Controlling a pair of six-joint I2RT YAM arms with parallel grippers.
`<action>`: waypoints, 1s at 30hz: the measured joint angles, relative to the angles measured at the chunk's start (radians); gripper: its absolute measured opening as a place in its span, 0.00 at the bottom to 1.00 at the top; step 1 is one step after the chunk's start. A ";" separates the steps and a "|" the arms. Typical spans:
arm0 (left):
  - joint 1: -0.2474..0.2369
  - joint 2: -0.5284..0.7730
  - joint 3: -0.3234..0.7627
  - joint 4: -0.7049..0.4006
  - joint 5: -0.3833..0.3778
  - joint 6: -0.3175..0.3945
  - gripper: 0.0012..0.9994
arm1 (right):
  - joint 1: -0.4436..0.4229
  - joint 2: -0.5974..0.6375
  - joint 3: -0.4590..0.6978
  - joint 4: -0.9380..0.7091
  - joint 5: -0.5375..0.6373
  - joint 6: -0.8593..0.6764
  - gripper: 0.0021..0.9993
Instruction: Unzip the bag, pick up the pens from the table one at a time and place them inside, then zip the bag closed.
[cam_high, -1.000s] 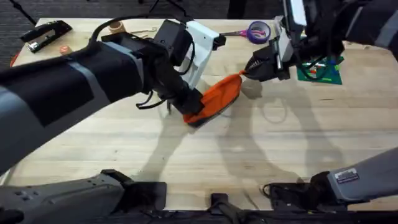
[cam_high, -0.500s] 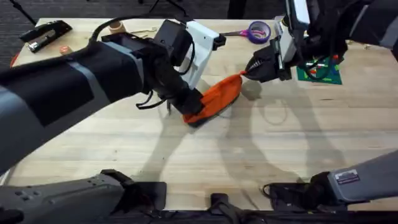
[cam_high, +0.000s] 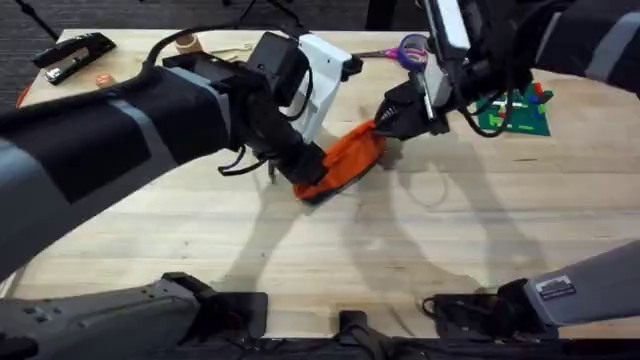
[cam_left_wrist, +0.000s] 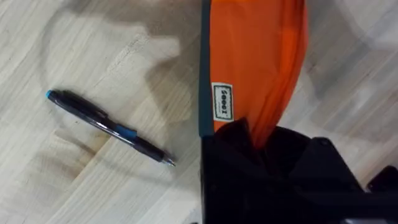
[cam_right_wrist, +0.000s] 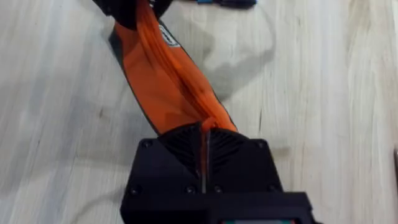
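Observation:
The orange bag (cam_high: 347, 156) is held tilted above the table (cam_high: 420, 240), stretched between both grippers. My left gripper (cam_high: 306, 176) is shut on the bag's near-left end; the left wrist view shows the orange fabric (cam_left_wrist: 255, 62) pinched in that gripper (cam_left_wrist: 245, 129). My right gripper (cam_high: 385, 120) is shut on the bag's far-right end, and in the right wrist view its closed jaws (cam_right_wrist: 204, 132) pinch the top ridge of the bag (cam_right_wrist: 161, 81) where the zip runs. A black pen with blue accents (cam_left_wrist: 109, 127) lies on the wood beside the bag; its tip (cam_right_wrist: 224, 2) is also visible.
Purple-handled scissors and a purple tape roll (cam_high: 414, 50) sit at the back edge. A green item (cam_high: 515, 113) lies at the back right. A black stapler (cam_high: 75, 55) and a small tape roll (cam_high: 187, 43) are at the back left. The front of the table is bare wood.
My right gripper has moved left along the bag toward the left gripper, still shut on the bag's top. The bag looks shorter and more bunched. The left arm has not moved.

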 joint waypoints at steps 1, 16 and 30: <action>0.000 0.000 0.000 -0.001 0.000 0.000 0.04 | 0.007 -0.001 0.000 0.000 0.000 0.000 0.03; 0.000 0.000 0.000 -0.001 -0.004 0.000 0.04 | 0.142 -0.061 0.000 -0.009 0.008 0.000 0.03; 0.000 0.000 0.000 -0.004 -0.004 0.000 0.04 | 0.308 -0.061 0.000 -0.005 0.013 0.000 0.03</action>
